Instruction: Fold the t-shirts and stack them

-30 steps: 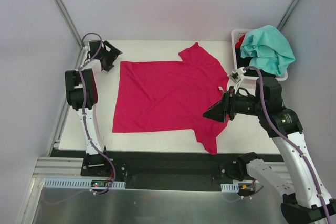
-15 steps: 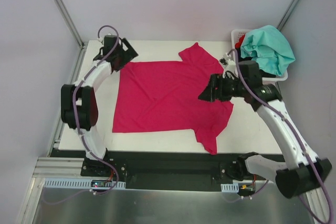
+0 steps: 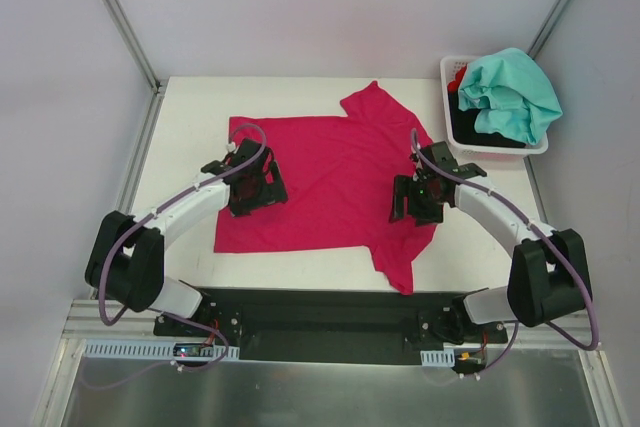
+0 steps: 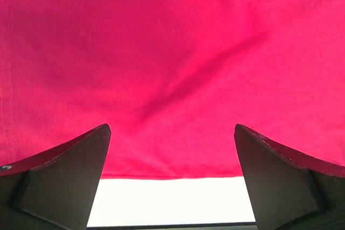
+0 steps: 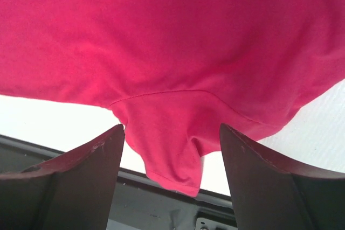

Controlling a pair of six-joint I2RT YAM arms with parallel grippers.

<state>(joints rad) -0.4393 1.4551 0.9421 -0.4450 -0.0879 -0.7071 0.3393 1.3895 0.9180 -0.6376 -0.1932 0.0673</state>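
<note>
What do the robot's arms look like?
The left arm and the right arm are both thin, made of white tube parts with chunky black joints. A skinny purplish cable loops along each one. At the ends are the black left gripper and right gripper, each with two wedge-shaped black fingers.

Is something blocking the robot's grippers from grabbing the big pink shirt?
No, nothing visible does. The left gripper and right gripper, both open, hang right over the flat magenta-pink cloth t-shirt, and each wrist view shows bare pink cloth and some white table below.
</note>
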